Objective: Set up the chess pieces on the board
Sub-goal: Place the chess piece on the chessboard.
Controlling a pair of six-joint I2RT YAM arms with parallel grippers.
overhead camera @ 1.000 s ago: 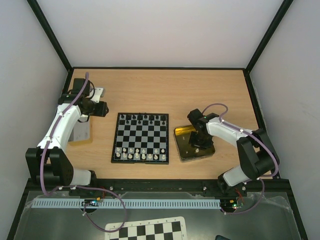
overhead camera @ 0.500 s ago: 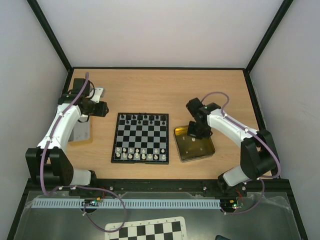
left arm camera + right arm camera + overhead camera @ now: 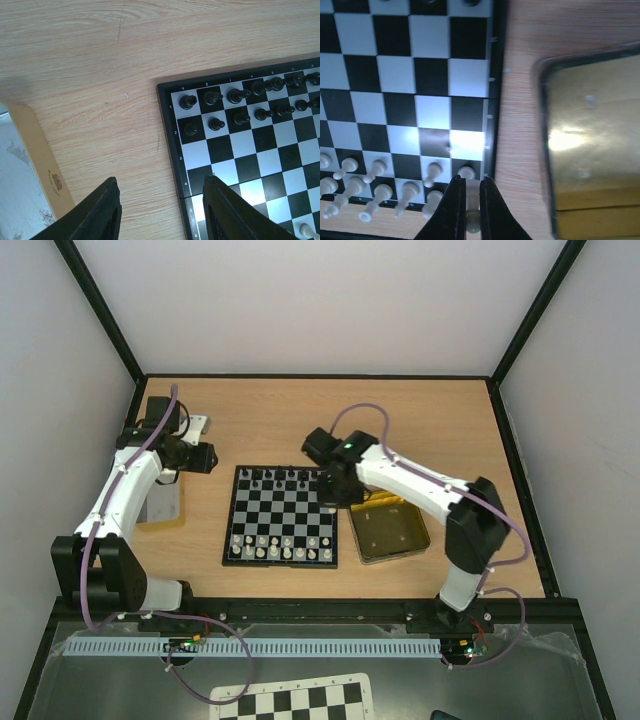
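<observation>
Chess pieces (image 3: 280, 547) mostly placed; our right gripper (image 3: 471, 187) pinches a white piece (image 3: 471, 218) by the board (image 3: 400, 75) right edge. We'd lower it straight, clear of neighbours. Left gripper (image 3: 160, 191) spread, empty.

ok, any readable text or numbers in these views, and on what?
"1", "2", "3", "4": printed down the board's frame, one per row, left wrist view.
Characters along its adjacent frame edge: too blurred to read.
Small mark on the tan object: too small to read.
Frame marks in right wrist view: blurred.
</observation>
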